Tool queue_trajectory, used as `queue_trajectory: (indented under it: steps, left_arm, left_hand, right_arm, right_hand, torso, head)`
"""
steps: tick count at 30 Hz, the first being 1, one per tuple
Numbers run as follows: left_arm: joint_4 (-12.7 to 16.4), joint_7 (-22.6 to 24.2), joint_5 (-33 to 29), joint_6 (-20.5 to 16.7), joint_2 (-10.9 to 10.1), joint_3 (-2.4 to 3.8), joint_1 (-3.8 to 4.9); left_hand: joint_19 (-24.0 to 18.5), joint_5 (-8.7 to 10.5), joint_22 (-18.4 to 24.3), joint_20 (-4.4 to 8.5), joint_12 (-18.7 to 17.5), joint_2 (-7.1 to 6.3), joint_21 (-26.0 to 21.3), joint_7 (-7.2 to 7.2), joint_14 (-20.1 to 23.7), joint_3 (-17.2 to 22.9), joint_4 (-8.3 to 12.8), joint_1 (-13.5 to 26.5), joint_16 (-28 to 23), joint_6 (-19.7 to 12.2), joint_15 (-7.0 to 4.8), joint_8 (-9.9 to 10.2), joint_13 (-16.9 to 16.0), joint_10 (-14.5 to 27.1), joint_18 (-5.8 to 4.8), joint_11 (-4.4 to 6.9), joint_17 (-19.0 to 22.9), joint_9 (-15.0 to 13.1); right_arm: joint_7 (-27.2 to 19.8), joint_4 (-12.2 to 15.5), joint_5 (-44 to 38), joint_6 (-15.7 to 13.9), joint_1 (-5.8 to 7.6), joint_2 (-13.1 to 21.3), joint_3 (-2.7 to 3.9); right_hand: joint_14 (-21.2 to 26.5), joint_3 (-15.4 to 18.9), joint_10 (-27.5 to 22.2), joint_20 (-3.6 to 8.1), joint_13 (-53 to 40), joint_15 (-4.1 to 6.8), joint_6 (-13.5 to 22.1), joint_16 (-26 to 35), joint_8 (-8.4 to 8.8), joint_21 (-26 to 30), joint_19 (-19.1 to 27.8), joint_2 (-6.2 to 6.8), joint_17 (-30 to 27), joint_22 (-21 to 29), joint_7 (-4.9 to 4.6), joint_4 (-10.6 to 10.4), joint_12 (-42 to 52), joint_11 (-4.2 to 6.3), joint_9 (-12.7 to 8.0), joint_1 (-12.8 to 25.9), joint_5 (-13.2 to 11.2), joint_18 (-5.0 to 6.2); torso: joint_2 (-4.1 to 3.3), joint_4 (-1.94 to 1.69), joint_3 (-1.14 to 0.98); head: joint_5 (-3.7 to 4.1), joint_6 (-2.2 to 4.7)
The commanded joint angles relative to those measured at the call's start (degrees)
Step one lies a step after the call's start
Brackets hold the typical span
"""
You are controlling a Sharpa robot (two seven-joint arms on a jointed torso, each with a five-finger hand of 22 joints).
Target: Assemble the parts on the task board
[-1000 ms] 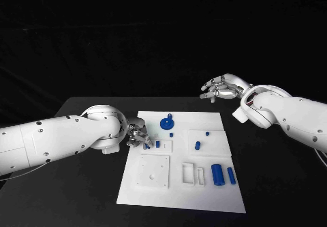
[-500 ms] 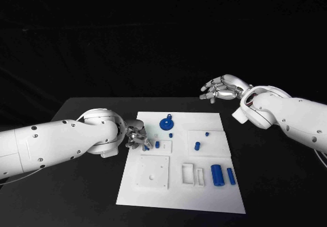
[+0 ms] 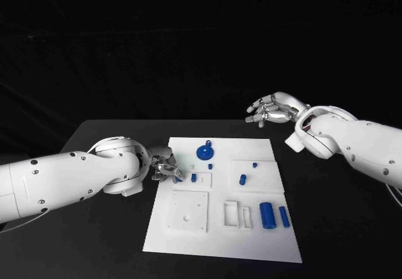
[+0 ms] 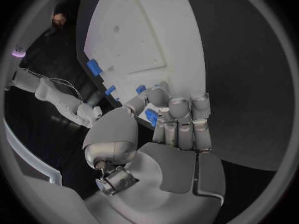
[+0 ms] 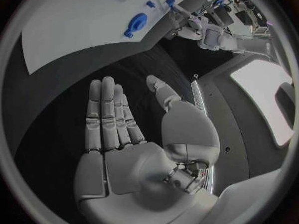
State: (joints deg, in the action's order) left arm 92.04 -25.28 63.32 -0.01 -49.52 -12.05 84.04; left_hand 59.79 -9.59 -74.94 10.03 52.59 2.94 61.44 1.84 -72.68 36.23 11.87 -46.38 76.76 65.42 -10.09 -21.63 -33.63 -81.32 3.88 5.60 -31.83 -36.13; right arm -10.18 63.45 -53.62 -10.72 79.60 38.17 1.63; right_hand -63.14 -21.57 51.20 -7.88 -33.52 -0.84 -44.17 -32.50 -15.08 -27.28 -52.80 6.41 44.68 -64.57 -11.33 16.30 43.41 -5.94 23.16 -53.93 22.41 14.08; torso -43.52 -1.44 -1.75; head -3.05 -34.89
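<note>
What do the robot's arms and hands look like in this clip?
Both arms are smooth white shells dotted with small dark screw heads. The left hand and right hand are silver, many-fingered, with segmented fingers and pale grey palm pads. A thin cable hangs under the left forearm.

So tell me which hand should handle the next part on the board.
Left, probably. The left hand is at the task board's left edge, its fingers closed around a small blue part. The right hand hovers open beyond the board's far edge.

left hand (image 3: pixel 165 169) crowds the task board (image 3: pixel 219 244) left edge; near end open.
</note>
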Motion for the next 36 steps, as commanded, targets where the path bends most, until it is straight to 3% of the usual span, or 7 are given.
queue_trajectory:
  steps: [1,16,25,36]
  left_arm:
    - [0.14,0.72,0.51,-3.57,0.06,-0.06,-0.14]
    - [-0.23,1.22,1.70,-2.74,0.77,-0.07,-0.56]
    - [-0.53,0.42,1.11,-0.32,1.22,-0.07,-0.63]
    - [-0.55,-0.76,1.49,2.74,1.31,-0.07,-0.63]
  left_hand:
    - [0.45,-0.21,-0.24,5.41,0.43,0.94,0.23,-1.72,-0.28,0.10,-0.43,-0.04,0.28,2.68,-0.74,-0.39,-0.17,0.18,0.86,0.64,-0.11,-0.16]
    - [0.58,0.04,-0.29,5.51,0.67,0.81,0.36,-1.79,-0.31,0.19,-0.43,0.01,0.41,2.73,-0.94,-0.42,-0.32,0.27,0.97,0.71,-0.14,-0.16]
    - [0.59,0.15,-0.30,5.52,0.74,0.75,0.38,-1.80,-0.31,0.23,-0.42,0.01,0.45,2.73,-0.98,-0.42,-0.36,0.29,0.99,0.72,-0.15,-0.16]
    - [0.54,-0.38,-0.36,5.53,0.96,0.83,0.44,-1.82,-0.27,0.48,-0.20,-0.18,0.57,2.76,-1.06,-0.45,-0.48,0.37,1.03,0.74,-0.19,-0.15]
  right_arm:
    - [-0.29,0.00,-0.05,0.64,-0.04,0.02,0.02]
    - [-0.32,0.08,-0.04,0.66,-0.05,0.01,0.02]
    - [-0.40,0.04,-0.03,0.61,-0.13,0.00,0.02]
    - [-0.42,0.00,0.01,0.63,-0.26,0.02,0.02]
  right_hand:
    - [-0.05,0.16,-0.42,-0.18,0.05,-0.42,0.23,0.19,-0.15,0.30,0.03,-0.30,0.10,-0.07,-0.63,0.04,0.28,0.12,-0.09,0.03,0.33,0.92]
    - [-0.07,0.16,-0.43,-0.18,0.09,-0.42,0.26,0.22,-0.15,0.33,0.01,-0.32,0.14,-0.09,-0.64,0.04,0.32,0.11,-0.11,0.05,0.37,0.92]
    - [-0.07,0.17,-0.44,-0.18,0.11,-0.42,0.27,0.24,-0.16,0.35,0.00,-0.32,0.16,-0.11,-0.64,0.03,0.35,0.11,-0.12,0.07,0.39,0.92]
    - [-0.08,0.17,-0.45,-0.18,0.14,-0.42,0.27,0.26,-0.17,0.37,-0.01,-0.33,0.19,-0.12,-0.64,0.04,0.38,0.11,-0.13,0.08,0.41,0.92]
  torso:
    - [-0.02,0.01,-0.01]
    - [0.06,0.07,-0.12]
    - [0.04,0.09,-0.18]
    - [0.02,0.08,-0.11]
  head:
    - [-0.08,-0.12]
    - [-0.21,-0.28]
    - [-0.21,-0.39]
    - [-0.18,-0.51]
